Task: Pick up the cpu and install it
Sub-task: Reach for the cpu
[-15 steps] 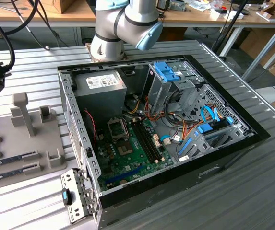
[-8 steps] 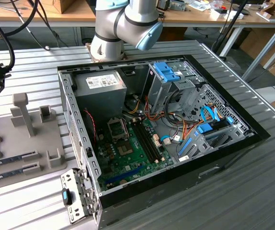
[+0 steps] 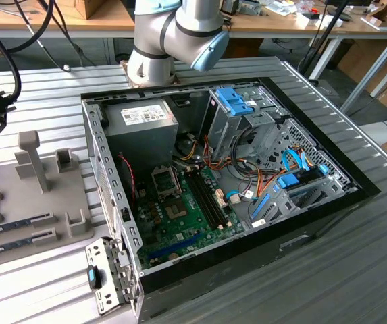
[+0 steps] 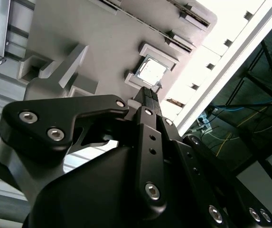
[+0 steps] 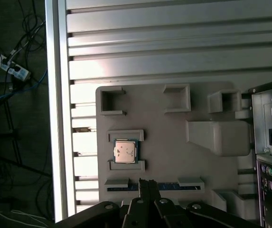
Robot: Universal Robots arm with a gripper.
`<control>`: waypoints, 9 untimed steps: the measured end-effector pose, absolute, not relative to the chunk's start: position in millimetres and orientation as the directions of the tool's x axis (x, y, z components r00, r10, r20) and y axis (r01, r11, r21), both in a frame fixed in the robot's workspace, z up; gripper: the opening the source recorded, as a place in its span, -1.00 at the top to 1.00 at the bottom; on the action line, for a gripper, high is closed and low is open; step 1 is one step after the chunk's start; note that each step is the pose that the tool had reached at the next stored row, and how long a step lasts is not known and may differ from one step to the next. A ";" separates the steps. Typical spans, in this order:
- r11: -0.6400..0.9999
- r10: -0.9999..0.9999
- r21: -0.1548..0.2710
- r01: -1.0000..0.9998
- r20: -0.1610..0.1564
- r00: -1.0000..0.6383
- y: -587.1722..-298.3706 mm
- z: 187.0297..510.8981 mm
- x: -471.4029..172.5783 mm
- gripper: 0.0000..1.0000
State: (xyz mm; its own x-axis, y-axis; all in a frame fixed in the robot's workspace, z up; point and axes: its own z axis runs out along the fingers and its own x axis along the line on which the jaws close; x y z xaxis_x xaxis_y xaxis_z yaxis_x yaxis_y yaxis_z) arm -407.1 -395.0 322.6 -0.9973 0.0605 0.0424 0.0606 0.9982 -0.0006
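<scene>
Gripper (image 5: 144, 182): clenched, empty, over the tray (image 5: 173, 142).
Cpu (image 5: 125, 152): cradled; nine o'clock from the case (image 3: 281, 246) in the exterior view.
Tip: I'd open wide and square to its edges.

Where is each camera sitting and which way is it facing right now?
Exterior view: off the arm, raised, looking down on the open computer case and grey tray; arm joints show beyond the case.
First wrist view: on the wrist, looking straight down past the shut claw at the cpu in the tray.
Second wrist view: on the wrist, slanting along the claw toward the cpu.
Both wrist views share claw, cpu, tray.
</scene>
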 end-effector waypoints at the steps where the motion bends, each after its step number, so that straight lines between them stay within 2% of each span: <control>1: 0.998 0.061 -0.001 0.061 0.042 -0.997 -395.1 322.3 -407.1 0.79; 9: 0.998 0.061 -0.001 0.061 0.042 -0.997 -395.1 319.8 -407.1 0.79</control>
State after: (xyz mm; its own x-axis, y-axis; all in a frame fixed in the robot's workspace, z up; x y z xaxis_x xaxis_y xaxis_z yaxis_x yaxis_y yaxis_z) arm -407.1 -395.1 319.8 -0.9973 0.0605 0.0424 0.0605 0.9982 -0.0006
